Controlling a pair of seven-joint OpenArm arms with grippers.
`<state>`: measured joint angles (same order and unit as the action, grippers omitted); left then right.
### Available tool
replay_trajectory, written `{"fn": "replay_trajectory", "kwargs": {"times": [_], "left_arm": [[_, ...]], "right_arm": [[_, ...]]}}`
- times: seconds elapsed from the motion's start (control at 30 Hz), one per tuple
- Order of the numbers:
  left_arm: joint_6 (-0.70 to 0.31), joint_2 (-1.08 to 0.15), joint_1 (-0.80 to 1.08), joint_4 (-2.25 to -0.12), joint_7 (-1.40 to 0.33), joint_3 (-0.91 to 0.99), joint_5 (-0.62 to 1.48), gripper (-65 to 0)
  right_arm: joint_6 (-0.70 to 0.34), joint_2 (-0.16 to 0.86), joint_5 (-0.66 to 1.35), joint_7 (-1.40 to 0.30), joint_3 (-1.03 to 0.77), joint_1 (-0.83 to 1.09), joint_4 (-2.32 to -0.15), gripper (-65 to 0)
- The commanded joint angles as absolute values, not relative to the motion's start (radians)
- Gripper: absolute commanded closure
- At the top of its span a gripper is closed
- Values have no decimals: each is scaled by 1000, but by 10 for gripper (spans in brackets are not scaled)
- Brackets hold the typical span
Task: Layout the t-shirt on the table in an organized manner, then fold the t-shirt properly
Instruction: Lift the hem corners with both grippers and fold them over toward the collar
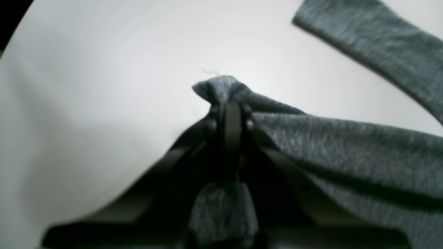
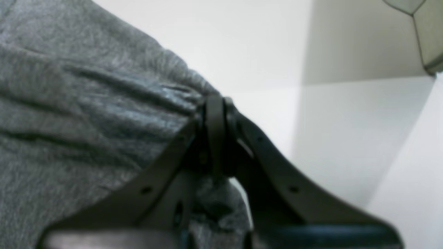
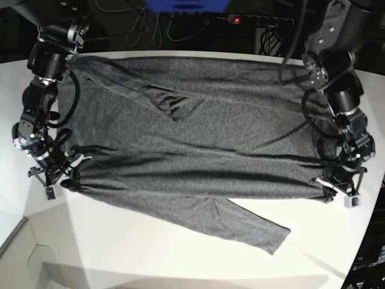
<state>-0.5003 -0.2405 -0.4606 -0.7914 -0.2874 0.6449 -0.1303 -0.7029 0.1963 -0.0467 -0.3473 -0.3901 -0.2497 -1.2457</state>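
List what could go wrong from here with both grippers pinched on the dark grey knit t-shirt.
The left gripper holds only a small bunched tip of the heathered charcoal knit t-shirt, so it may slip out.
The right gripper pinches gathered cloth, so pulling could set wrinkles.
One sleeve trails toward the white table's near edge and may drag.

Left gripper (image 1: 232, 103) clamped on a bunched corner of the t-shirt (image 1: 363, 155), cloth spreading right, sleeve lying far right, white table (image 1: 104, 103) beneath

Heathered charcoal-grey t-shirt (image 3: 192, 138), plain, no print, smooth white table (image 3: 150, 253), matte black tools
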Motion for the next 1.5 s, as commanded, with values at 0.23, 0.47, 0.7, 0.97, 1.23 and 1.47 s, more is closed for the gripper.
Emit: {"fn": "replay_trajectory", "kwargs": {"times": [0.23,0.47,0.7,0.97,1.23,1.47], "left_arm": [[-498,-183,-384,-1059,-260,648,-120,-1],[-499,-165,-283,-1239,-335,651,-51,-1],[-499,-176,-186,-1342,-395,651,91,-1],[-499,-179,-116,-1409,-395,653,128,-1],[-499,-196,-82,-1454,-397,725,130,-1],[-499,-194,-16,-1523,-397,723,130,-1]], "right_arm": [[-698,205,-27,-318,-392,-211,-1346,0],[-698,203,5,-318,-392,-130,-1466,0],[-698,203,79,-318,-392,4,-1606,0],[-698,183,127,-318,-392,128,-1744,0],[-698,177,127,-318,-463,154,-1762,0],[-698,150,124,-318,-532,162,-1764,0]]}}
